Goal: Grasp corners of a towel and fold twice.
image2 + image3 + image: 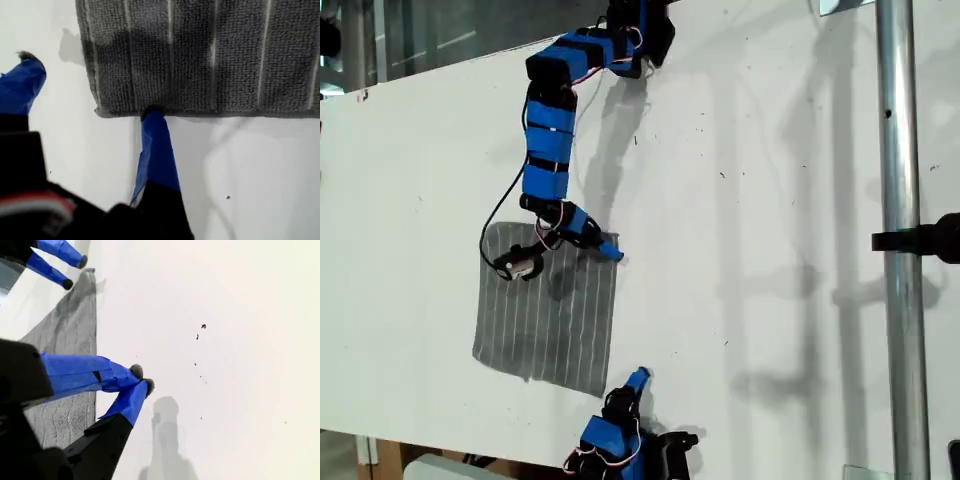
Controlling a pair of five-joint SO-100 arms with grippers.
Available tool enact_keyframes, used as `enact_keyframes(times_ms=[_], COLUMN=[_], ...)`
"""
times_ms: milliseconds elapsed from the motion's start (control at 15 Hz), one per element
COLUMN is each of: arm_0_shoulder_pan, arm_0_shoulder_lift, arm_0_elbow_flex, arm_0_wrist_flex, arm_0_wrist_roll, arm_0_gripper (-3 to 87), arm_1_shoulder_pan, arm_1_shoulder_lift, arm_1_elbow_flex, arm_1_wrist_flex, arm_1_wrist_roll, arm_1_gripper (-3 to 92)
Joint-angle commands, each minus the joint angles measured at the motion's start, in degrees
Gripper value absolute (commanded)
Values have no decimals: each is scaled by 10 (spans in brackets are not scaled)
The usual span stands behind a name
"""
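Grey striped towel lies flat on the white table. My first gripper is at the towel's corner farthest from my second gripper, jaws spread wide, one fingertip touching the towel's edge, nothing gripped. My second gripper is off the towel's opposite end, tips pinched together, empty.

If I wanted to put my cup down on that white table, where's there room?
Free: the wide bare table between the towel and the metal pole. Crowded: around the towel, with my first gripper at its far edge and my second gripper at its near corner.
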Motion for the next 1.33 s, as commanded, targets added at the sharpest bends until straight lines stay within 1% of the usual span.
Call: enact_keyframes(times_ms=[0, 200, 333, 400, 467, 533, 933, 1133, 1200, 1267], arm_0_shoulder_pan=[2, 0, -1, -2, -3, -4, -29, -72, -84, -91], arm_0_shoulder_lift=[2, 2, 2, 2, 2, 2, 2, -6, -41, -112], arm_0_elbow_flex=[1, 1, 1, 1, 1, 1, -6, -100, -145, -202], arm_0_wrist_flex=[0, 0, 0, 0, 0, 0, -4, 19, 33, 35], arm_0_wrist_roll=[-8, -10, -10, -11, -11, -11, -34, -8, 2, 13], arm_0_gripper=[-27, -27, -27, -27, -27, -27, -27, -28, -28, -28], arm_1_shoulder_pan=[25, 40, 27, 20, 18, 17, 14, 13, 13, 12], arm_1_shoulder_lift=[10, -6, -31, -51, -68, -69, -69, -69, -69, -69], arm_1_elbow_flex=[-47, -50, -55, -69, -82, -83, -80, -77, -76, -76], arm_1_wrist_flex=[-11, -17, -27, -23, -11, -4, -4, -8, -11, -12], arm_1_wrist_roll=[-6, -11, -11, -11, -14, -11, -14, -14, -14, -14], arm_1_gripper=[387, 377, 369, 328, 137, -2, -2, -2, -2, -2])
